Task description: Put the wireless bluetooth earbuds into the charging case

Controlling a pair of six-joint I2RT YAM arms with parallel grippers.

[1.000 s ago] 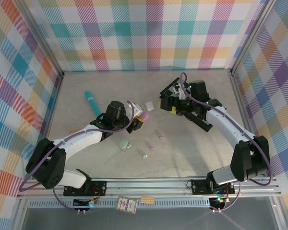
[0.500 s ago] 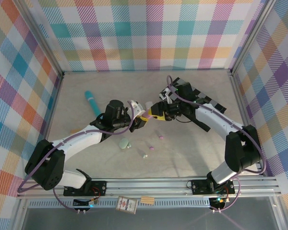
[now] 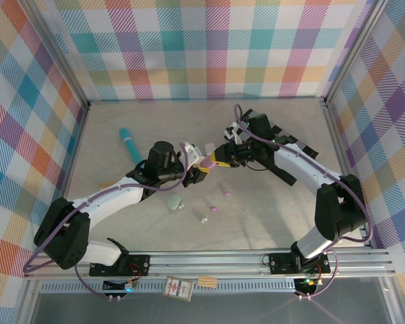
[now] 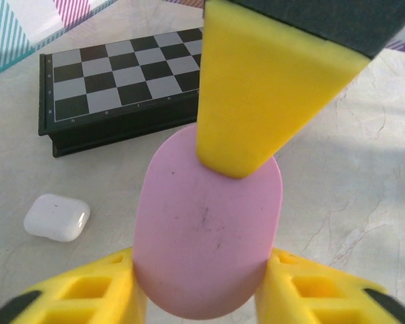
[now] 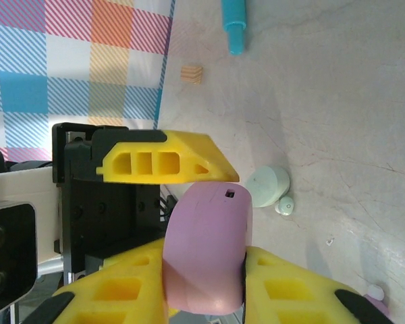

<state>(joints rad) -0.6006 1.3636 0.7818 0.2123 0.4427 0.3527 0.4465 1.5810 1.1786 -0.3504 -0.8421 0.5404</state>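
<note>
A lilac-pink pebble-shaped charging case (image 3: 205, 162) hangs above the table, closed, held from one side. My left gripper (image 3: 197, 170) is shut on its lower end (image 4: 206, 229), with yellow fingers (image 4: 88, 297) flanking it. My right gripper (image 3: 216, 158) is closing on the same case (image 5: 206, 250). One right finger shows across the top of the left wrist view. Loose earbuds lie on the table: two lilac ones (image 3: 225, 192) (image 3: 213, 209), a pale one (image 3: 203, 219), and a mint one (image 5: 284, 204) beside a mint case (image 3: 174, 202).
A white case (image 4: 57, 217) lies beside a black folding chessboard (image 4: 121, 81) at the back. A teal pen (image 3: 129, 144) rests at the left, and a small wooden block (image 5: 192, 74) lies near the left wall. Checked walls enclose the table.
The right arm moved a little left to the lilac case and is closing on it. The left gripper has kept its hold and barely moved.
</note>
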